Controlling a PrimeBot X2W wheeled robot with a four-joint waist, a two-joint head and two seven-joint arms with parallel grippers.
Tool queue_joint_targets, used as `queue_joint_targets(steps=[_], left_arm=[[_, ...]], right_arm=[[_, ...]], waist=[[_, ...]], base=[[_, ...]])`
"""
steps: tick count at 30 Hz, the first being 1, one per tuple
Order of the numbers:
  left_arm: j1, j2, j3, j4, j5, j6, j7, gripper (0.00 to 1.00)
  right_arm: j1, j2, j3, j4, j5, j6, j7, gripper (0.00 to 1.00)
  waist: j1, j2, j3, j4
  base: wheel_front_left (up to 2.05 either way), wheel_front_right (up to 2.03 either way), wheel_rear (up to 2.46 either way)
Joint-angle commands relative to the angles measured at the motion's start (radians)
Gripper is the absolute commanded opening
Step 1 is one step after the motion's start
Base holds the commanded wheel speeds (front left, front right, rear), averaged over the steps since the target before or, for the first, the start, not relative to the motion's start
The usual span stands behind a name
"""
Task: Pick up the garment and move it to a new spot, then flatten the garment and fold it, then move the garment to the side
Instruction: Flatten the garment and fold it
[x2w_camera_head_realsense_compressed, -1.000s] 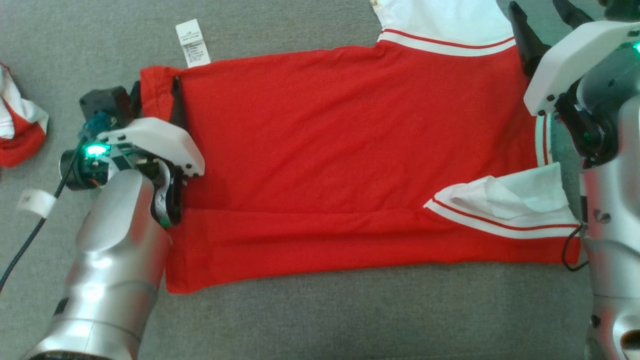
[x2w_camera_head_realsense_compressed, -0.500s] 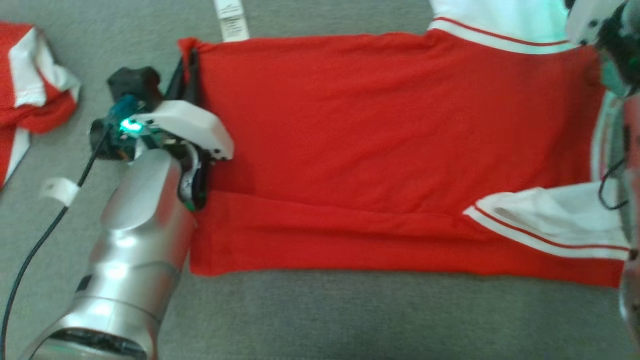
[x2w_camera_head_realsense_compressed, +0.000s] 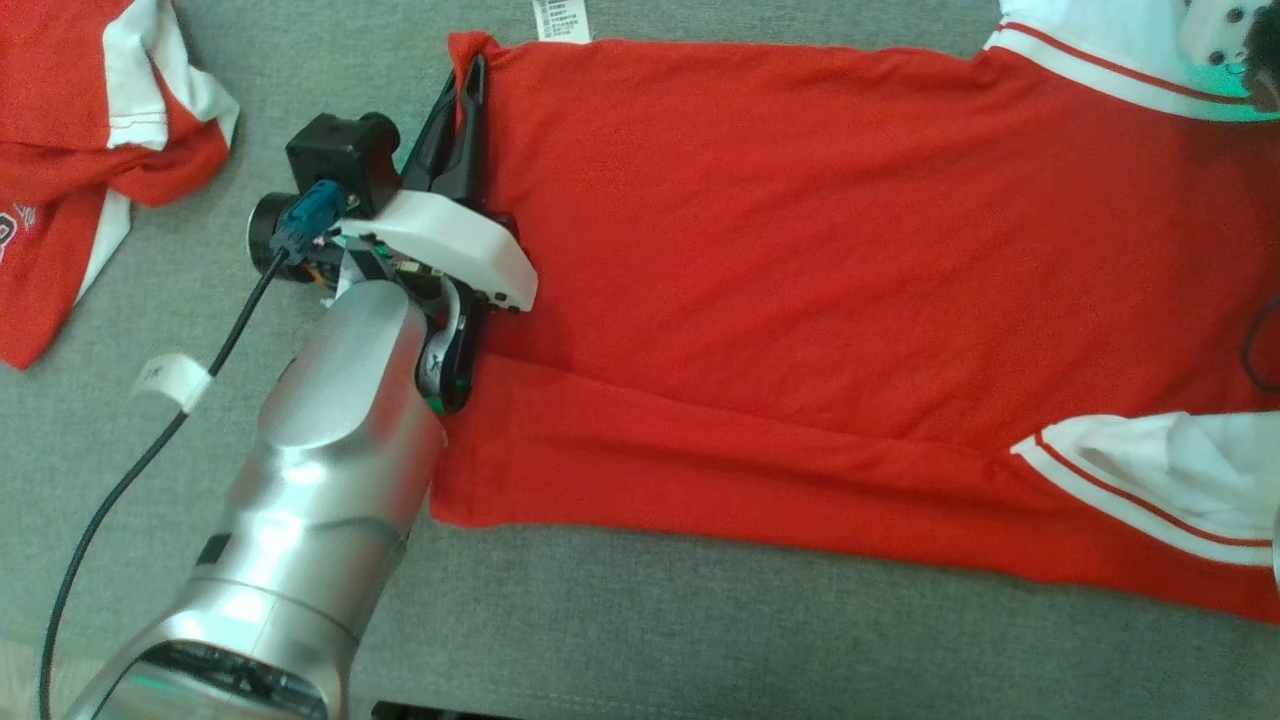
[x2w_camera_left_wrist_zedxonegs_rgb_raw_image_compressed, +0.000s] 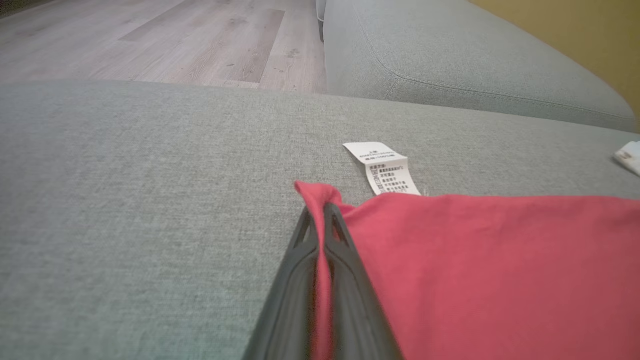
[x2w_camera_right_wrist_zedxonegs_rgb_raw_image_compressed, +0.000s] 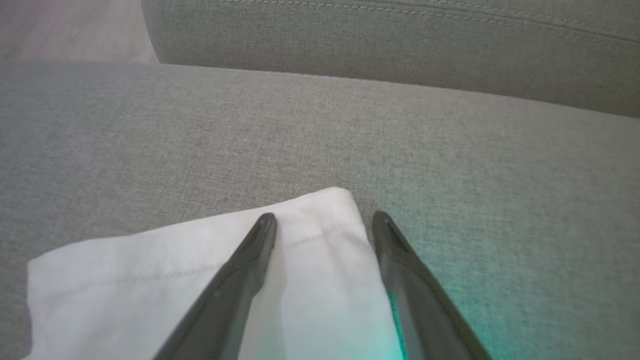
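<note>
I'm looking at the red shirt (x2w_camera_head_realsense_compressed: 800, 250) lying spread flat across the grey sofa (x2w_camera_head_realsense_compressed: 700, 640), its hem end pointing toward my left and its white, red-striped sleeves toward my right. A long fold is running along its near side. My left claw (x2w_camera_head_realsense_compressed: 473, 68) is pinching the far corner of the hem. Its fingers are pressing tight together with a strip of red cloth between them, and the corner is poking out just past the tips. A white label (x2w_camera_left_wrist_zedxonegs_rgb_raw_image_compressed: 385, 167) is sticking out from the shirt's far edge and lying on the sofa just beside that corner. My right claw (x2w_camera_right_wrist_zedxonegs_rgb_raw_image_compressed: 322, 216) is standing wide open and gripping nothing. It is straddling the end of a white sleeve (x2w_camera_right_wrist_zedxonegs_rgb_raw_image_compressed: 150, 280), one finger over the cloth and the other at the sleeve's edge, and I cannot tell whether either is touching. A second red-and-white garment (x2w_camera_head_realsense_compressed: 90, 130) is lying crumpled at my far left, well apart from the shirt. A black cable (x2w_camera_head_realsense_compressed: 120, 490) is trailing from the left wrist. Beyond the sofa, a wooden floor (x2w_camera_left_wrist_zedxonegs_rgb_raw_image_compressed: 150, 35) is showing.
</note>
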Motion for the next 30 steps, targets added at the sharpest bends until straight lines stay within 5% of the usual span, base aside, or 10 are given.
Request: queue_joint_targets(steps=[1,2,10,15,21,30], left_arm=[[0.021,0.022,0.007,0.002,-0.005,0.004,-0.004,0.0],[0.022,0.022,0.007,0.005,-0.008,0.006,-0.005,0.0],[0.031,0.055,0.046,0.01,-0.026,0.015,-0.072,0.0],[0.07,0.092,0.07,-0.012,-0.034,-0.035,-0.096,0.0],[0.209,0.158,0.136,-0.178,0.003,-0.081,-0.101,0.0],[0.442,0.214,0.188,-0.291,0.068,-0.104,-0.101,0.0]], right_arm=[[0.019,0.018,0.019,0.012,0.0,-0.001,0.029,0.42],[0.018,0.019,0.03,0.017,0.004,-0.001,0.029,0.0],[0.012,0.03,0.048,-0.039,0.084,-0.001,-0.139,0.0],[0.06,0.024,0.085,-0.111,0.166,-0.001,-0.194,0.0],[0.242,-0.015,0.132,-0.324,0.286,-0.001,-0.156,0.0],[0.581,-0.03,0.079,-0.604,0.309,-0.001,-0.033,0.0]], waist=[[-0.0001,0.0,-0.004,-0.006],[-0.0001,0.0,-0.005,-0.009],[-0.0001,0.0,-0.04,-0.054],[-0.0001,0.0,-0.097,-0.095],[-0.0001,0.0,-0.197,-0.157],[-0.0001,0.0,-0.316,-0.213]], base=[[0.0,0.0,0.0],[0.0,0.0,0.0],[0.0,0.0,0.0],[0.0,0.0,0.0],[0.0,0.0,0.0],[0.0,0.0,0.0]])
